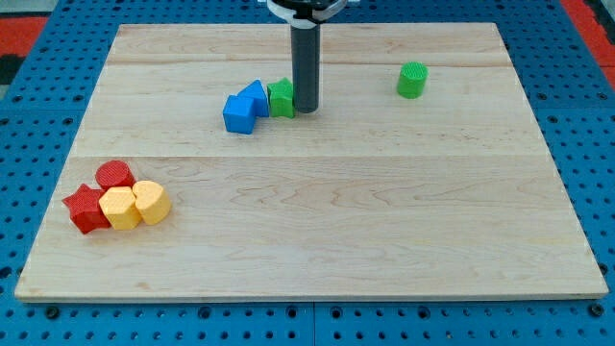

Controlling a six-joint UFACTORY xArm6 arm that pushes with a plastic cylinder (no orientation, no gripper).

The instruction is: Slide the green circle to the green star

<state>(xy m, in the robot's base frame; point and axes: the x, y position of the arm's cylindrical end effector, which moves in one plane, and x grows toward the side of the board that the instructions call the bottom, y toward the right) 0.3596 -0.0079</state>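
Note:
The green circle [411, 80] stands alone at the view's upper right of the wooden board [384, 221]. The green star [281, 98] sits near the top centre, touching a blue block on its left. My tip [306, 109] is on the board directly against the right side of the green star, well left of the green circle. The rod partly hides the star's right edge.
Two blue blocks [238, 112] [255, 94] sit together just left of the green star. At the view's lower left is a cluster: a red circle [114, 175], a red star [85, 208] and two yellow blocks [119, 208] [151, 202].

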